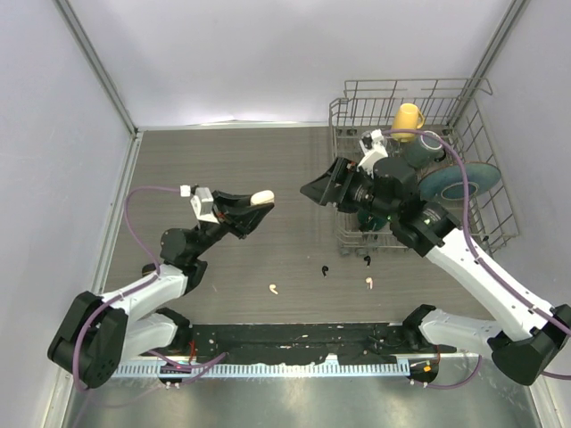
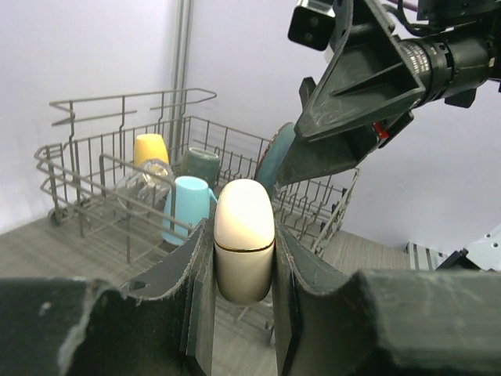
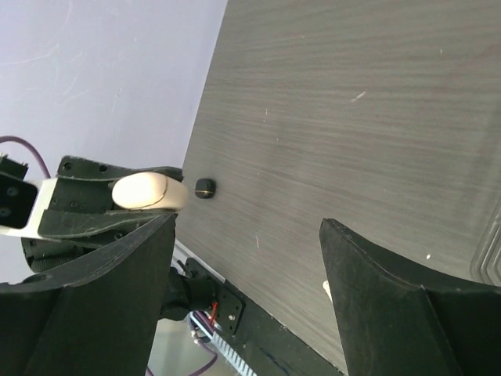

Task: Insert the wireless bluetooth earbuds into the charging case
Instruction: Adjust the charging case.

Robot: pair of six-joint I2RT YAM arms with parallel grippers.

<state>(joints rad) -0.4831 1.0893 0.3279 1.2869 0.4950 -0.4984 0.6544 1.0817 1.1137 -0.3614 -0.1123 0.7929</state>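
My left gripper (image 1: 260,203) is clamped on the charging case (image 2: 244,239), a closed cream capsule upright between the fingers (image 2: 196,298). My right gripper (image 1: 321,190) faces it across a gap, jaws spread wide, holding nothing. The earbuds lie on the table (image 1: 223,152), nearer my bases than either gripper: left white earbud (image 1: 273,289), left black earbud (image 1: 324,270), right black earbud (image 1: 366,259), right white earbud (image 1: 368,283). A small dark oval (image 3: 204,188) beside the left fingers may be another case; I cannot tell.

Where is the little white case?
The case is pinched in the left gripper, held above the table's middle, left of the rack in the top view.
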